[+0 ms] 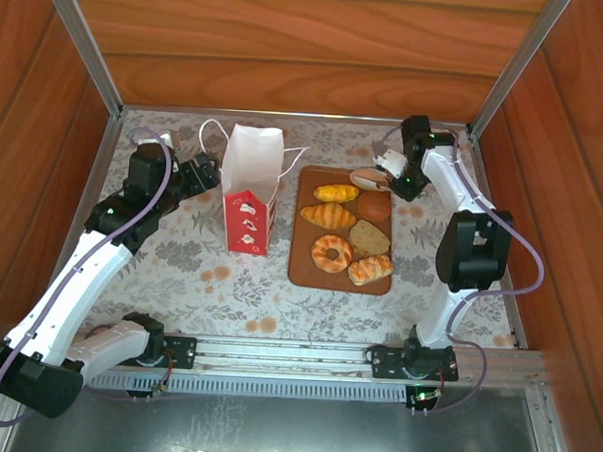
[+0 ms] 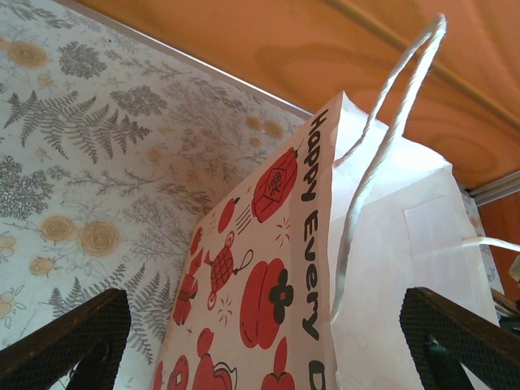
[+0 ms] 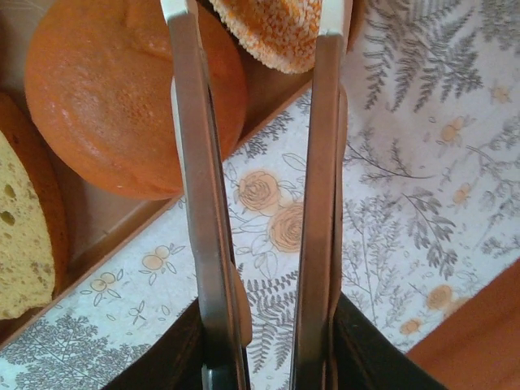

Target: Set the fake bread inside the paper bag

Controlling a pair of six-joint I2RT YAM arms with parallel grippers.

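Left wrist view reveals lettering on paper bag (image 2: 268, 276).

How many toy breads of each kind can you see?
Croissants: 2
Round bun: 1
Ring doughnut: 1
Bread slice: 1
Rolls: 2, one roll in the right gripper
Total: 7

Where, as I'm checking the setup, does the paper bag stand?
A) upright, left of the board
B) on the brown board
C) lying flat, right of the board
A: the paper bag stands upright on the patterned cloth, left of the board and apart from it.
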